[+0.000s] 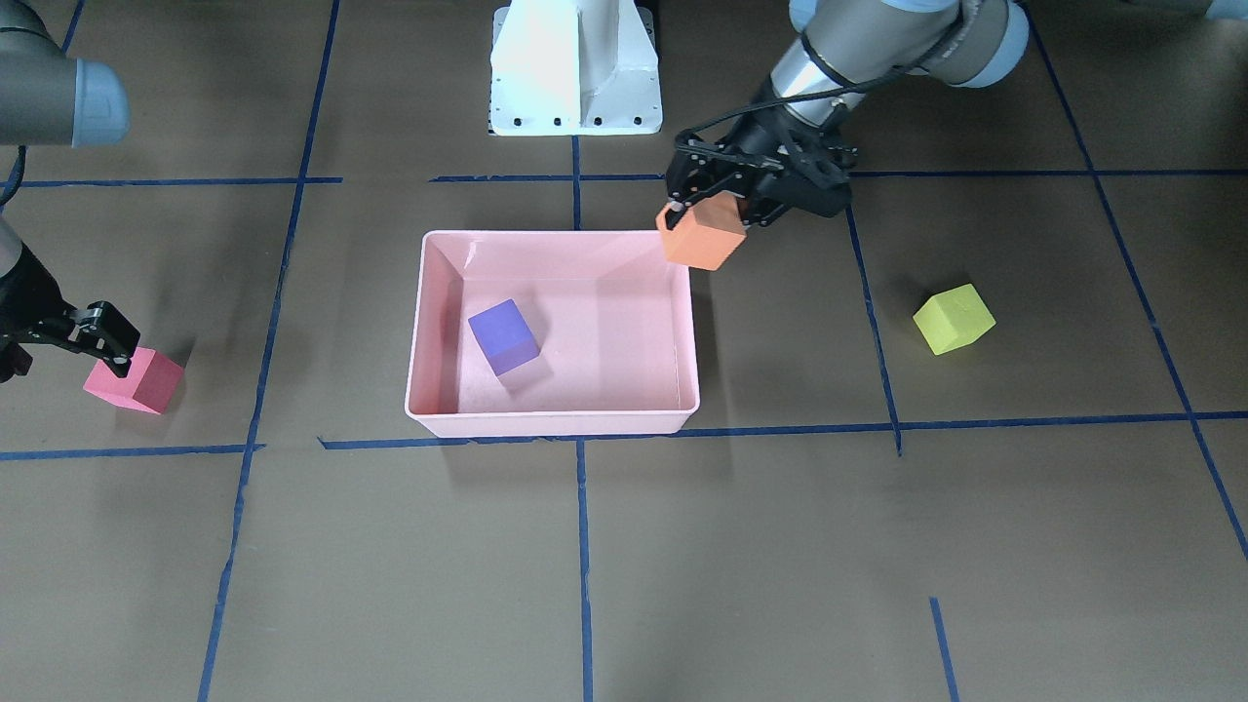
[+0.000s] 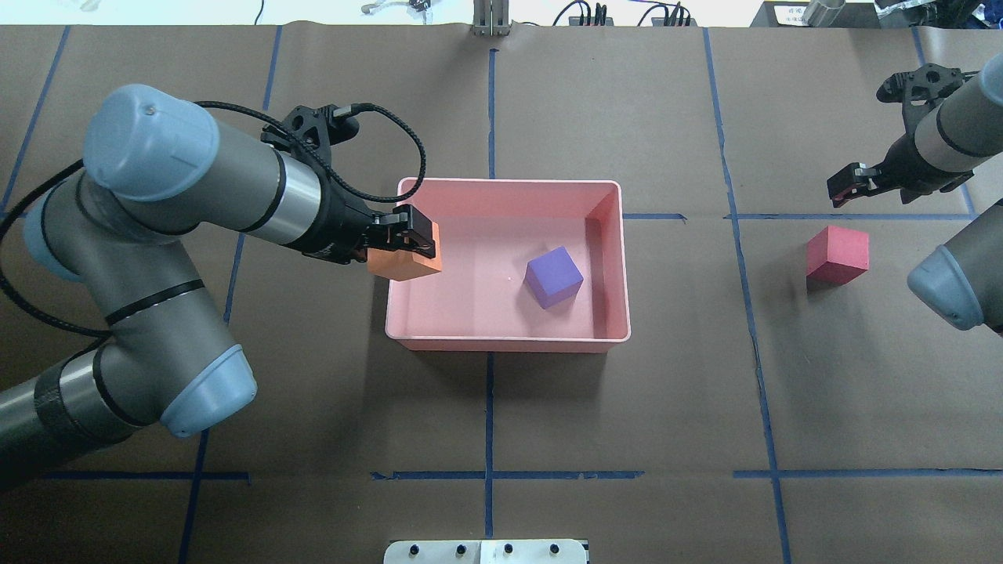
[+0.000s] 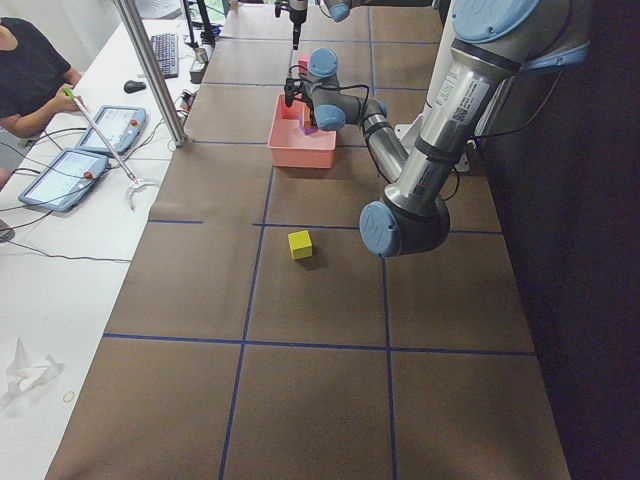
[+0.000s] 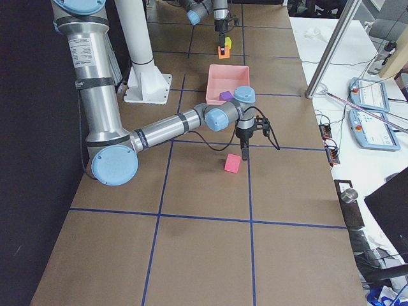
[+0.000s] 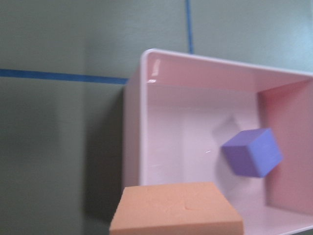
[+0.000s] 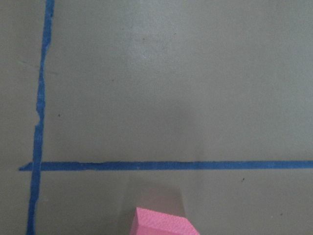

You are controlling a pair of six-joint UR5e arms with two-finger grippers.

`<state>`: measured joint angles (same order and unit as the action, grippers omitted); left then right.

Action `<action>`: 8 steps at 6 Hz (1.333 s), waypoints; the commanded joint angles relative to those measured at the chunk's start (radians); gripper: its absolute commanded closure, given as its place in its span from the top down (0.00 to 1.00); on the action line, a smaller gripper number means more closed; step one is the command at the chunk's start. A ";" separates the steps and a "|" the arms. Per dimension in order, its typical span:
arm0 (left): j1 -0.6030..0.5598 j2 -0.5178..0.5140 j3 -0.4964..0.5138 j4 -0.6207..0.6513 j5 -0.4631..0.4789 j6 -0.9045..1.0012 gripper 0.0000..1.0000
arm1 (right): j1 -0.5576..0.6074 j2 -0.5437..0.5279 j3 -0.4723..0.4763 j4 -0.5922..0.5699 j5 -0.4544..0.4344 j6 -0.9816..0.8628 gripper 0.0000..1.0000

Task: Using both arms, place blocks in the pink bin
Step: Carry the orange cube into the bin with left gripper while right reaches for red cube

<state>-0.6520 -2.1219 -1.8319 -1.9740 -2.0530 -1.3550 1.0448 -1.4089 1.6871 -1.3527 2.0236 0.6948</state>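
My left gripper (image 1: 704, 222) (image 2: 407, 244) is opening and letting go of the orange block (image 1: 704, 242) (image 2: 400, 265) (image 5: 178, 213) above the pink bin's (image 1: 556, 424) (image 2: 509, 182) (image 5: 142, 122) end wall on my left. The purple block (image 1: 503, 336) (image 2: 554, 276) (image 5: 253, 152) lies inside the bin. My right gripper (image 1: 109, 346) (image 2: 850, 184) hangs over the far edge of the red-pink block (image 1: 136, 382) (image 2: 838, 253) (image 6: 164, 223), looks open and holds nothing. The yellow-green block (image 1: 954, 319) (image 3: 300, 244) sits on the table on my left, hidden in the overhead view.
The white base pedestal (image 1: 575, 68) stands at the near table edge behind the bin. Blue tape lines (image 1: 582, 546) grid the brown table. A white side table with tablets (image 3: 75, 165) and an operator (image 3: 30, 75) runs along the far side.
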 commanded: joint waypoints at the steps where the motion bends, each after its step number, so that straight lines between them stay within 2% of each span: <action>1: 0.058 -0.052 0.069 -0.008 0.124 -0.001 1.00 | 0.000 -0.016 -0.140 0.212 0.044 0.009 1.00; 2: 0.099 -0.055 0.057 -0.008 0.189 -0.006 1.00 | 0.000 -0.030 -0.124 0.221 0.116 0.110 1.00; 3: 0.098 -0.055 0.053 -0.006 0.189 -0.006 1.00 | -0.002 -0.021 -0.100 0.222 0.122 0.235 1.00; 8: 0.095 -0.046 0.020 -0.005 0.192 -0.007 1.00 | -0.038 -0.039 -0.121 0.218 0.129 0.250 1.00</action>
<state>-0.5555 -2.1704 -1.8045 -1.9792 -1.8611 -1.3622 1.0152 -1.4469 1.5707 -1.1337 2.1508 0.9445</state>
